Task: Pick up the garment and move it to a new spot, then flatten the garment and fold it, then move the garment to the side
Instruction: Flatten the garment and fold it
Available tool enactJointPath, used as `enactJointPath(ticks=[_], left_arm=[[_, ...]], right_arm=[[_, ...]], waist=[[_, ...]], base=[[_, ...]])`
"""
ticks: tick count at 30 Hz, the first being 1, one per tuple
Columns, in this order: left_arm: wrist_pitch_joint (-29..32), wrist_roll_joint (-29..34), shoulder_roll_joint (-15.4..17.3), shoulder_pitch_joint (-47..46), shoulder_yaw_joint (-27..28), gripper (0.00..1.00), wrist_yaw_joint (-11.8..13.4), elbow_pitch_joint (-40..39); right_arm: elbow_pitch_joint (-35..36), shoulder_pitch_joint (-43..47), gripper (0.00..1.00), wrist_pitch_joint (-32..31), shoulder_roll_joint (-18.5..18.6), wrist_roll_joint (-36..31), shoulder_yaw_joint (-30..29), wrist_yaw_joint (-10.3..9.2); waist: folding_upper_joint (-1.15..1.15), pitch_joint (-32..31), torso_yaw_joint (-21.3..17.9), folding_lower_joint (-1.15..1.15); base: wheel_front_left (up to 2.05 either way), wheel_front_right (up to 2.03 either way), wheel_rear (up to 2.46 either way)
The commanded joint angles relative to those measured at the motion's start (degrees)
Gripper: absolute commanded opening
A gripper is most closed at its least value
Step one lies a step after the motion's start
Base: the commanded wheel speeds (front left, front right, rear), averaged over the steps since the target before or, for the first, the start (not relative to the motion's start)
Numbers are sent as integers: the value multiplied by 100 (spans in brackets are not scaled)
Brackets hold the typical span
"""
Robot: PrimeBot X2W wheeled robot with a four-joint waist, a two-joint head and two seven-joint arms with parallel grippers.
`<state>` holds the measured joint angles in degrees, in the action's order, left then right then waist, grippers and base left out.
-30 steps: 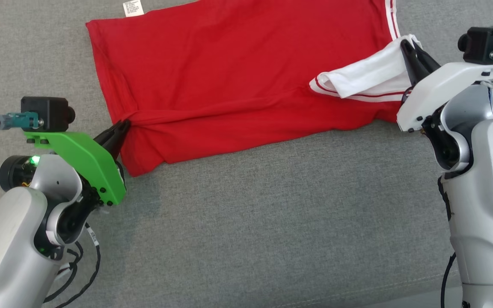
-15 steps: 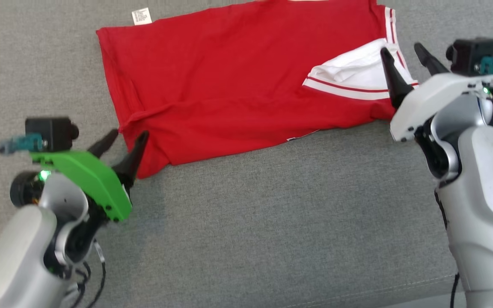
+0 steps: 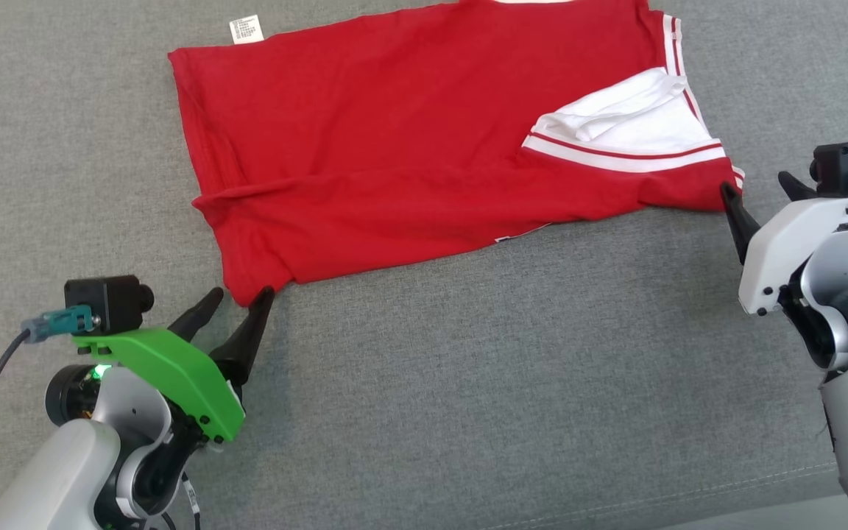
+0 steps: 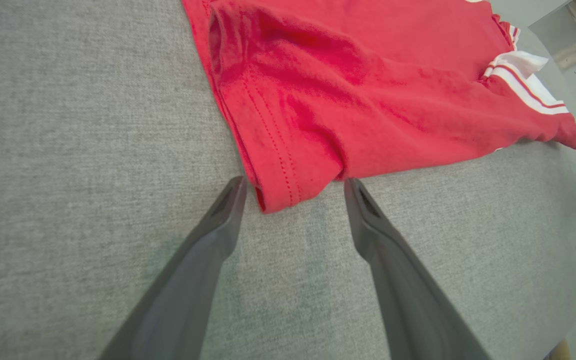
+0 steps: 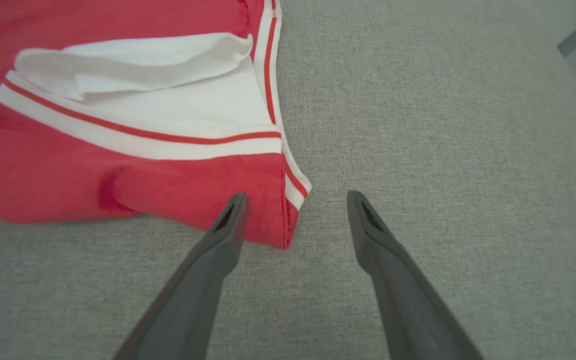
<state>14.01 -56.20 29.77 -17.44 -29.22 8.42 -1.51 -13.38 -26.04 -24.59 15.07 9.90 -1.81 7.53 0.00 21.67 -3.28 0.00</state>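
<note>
The garment (image 3: 394,147) is plain red; toward the right edge of the surface (image 3: 505,368) it shows a white panel (image 3: 630,125) bordered by white bands, each carrying a thin red stripe; a white label (image 3: 246,29) with dark print sits at its far left corner; the surface is mottled grey weave; the left gripper (image 3: 242,293) has dark fingers on a bright green bracket (image 3: 166,368); the right gripper (image 3: 754,181), dark fingers on a white bracket (image 3: 799,235).

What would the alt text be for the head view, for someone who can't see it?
A red garment with white trim lies spread on a grey surface. The left gripper stands open at its near left corner and the right gripper open by its right corner; neither holds it.
</note>
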Motion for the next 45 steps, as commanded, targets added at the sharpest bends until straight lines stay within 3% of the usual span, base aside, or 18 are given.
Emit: enactJointPath(ticks=[1, 13, 14, 16, 17, 19, 20, 21, 22, 28, 34, 41, 45], left_arm=[[27, 43, 8, -123, 3, 100, -16, 57], [229, -23, -135, -474, -178, 100, -234, 522], [240, -35, -143, -482, -188, 96, -260, 545], [242, -61, -153, -539, -188, 64, -309, 613], [247, -59, -148, -571, -188, 49, -331, 647], [258, -62, -152, -639, -180, 32, -363, 721], [267, -65, -158, -671, -180, 2, -386, 763], [293, -59, -146, -702, -197, 0, -409, 799], [310, -68, -133, -734, -203, 0, -453, 847], [433, -214, 55, -650, -177, 0, -659, 857], [707, -556, 352, -210, -165, 0, -846, 379], [617, -761, 551, 707, -207, 0, -725, -489], [457, -853, 619, 1344, -258, 0, -611, -851]], right_arm=[[-38, -58, 100, -123, -7, 3, 51, -8], [-237, -315, 100, -511, -88, 189, 180, -8], [-252, -331, 100, -540, -102, 201, 177, -8], [-274, -360, 98, -545, -100, 223, 173, -8], [-294, -370, 90, -553, -97, 221, 173, -8], [-337, -399, 71, -559, -103, 227, 182, -8], [-372, -426, 49, -555, -114, 233, 195, -8], [-401, -453, 18, -545, -120, 230, 204, -8], [-430, -490, 0, -508, -116, 224, 223, -8], [-547, -558, 0, -455, -43, 464, 176, -8], [-223, -218, 0, -889, 312, 1087, 114, -8], [621, 688, 0, -1510, 757, 1782, -213, -9], [1130, 1402, 0, -1838, 775, 2027, -414, -9]], waist=[[0, 50, 13, 0], [0, 161, 49, 0], [0, 173, 53, 0], [0, 201, 64, 0], [0, 213, 68, 0], [0, 234, 76, 0], [0, 240, 78, 0], [0, 242, 79, 0], [0, 239, 78, 0], [0, 49, 96, 0], [0, -258, 131, 0], [0, -538, 152, 0], [0, -609, 142, 0]], base=[[0, 0, 0], [0, 0, 0], [0, 0, 0], [0, 0, 0], [0, 0, 0], [0, 0, 0], [0, 0, 0], [0, 0, 0], [0, 0, 0], [0, 0, 0], [0, 0, 0], [0, 0, 0], [0, 0, 0]])
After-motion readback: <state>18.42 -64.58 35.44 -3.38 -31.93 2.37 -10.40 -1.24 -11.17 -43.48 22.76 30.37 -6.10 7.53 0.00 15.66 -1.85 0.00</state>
